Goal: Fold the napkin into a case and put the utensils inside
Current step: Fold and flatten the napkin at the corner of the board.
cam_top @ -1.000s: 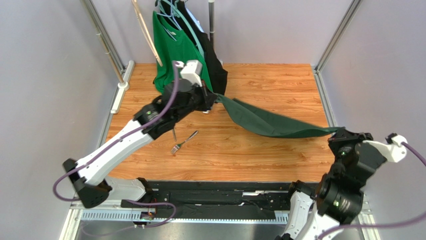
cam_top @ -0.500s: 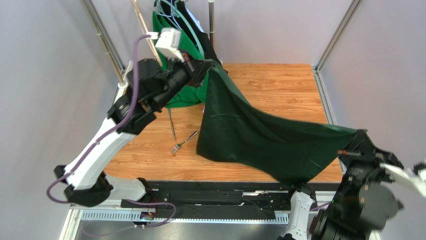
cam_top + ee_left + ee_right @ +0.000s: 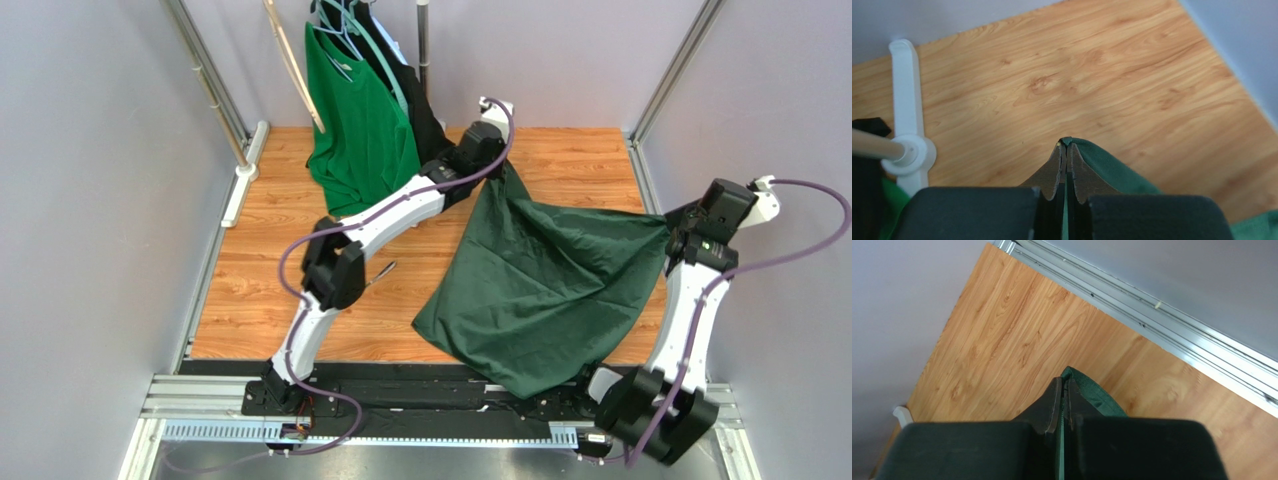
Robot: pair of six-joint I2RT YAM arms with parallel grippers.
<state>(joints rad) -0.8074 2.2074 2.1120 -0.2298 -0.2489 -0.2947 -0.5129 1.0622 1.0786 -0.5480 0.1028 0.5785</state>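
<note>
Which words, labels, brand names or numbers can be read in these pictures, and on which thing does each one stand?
None: no view shows any text that can be read.
The napkin, the green T-shirt and the wooden table are plain.
The left gripper and the right gripper, both shut on the napkin, bear no visible marking.

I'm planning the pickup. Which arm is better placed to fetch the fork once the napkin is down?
Left, probably. The fork lies beside the left arm's elbow, while the napkin spreads between it and the right gripper. The left gripper, like the right, is shut on a napkin corner.
</note>
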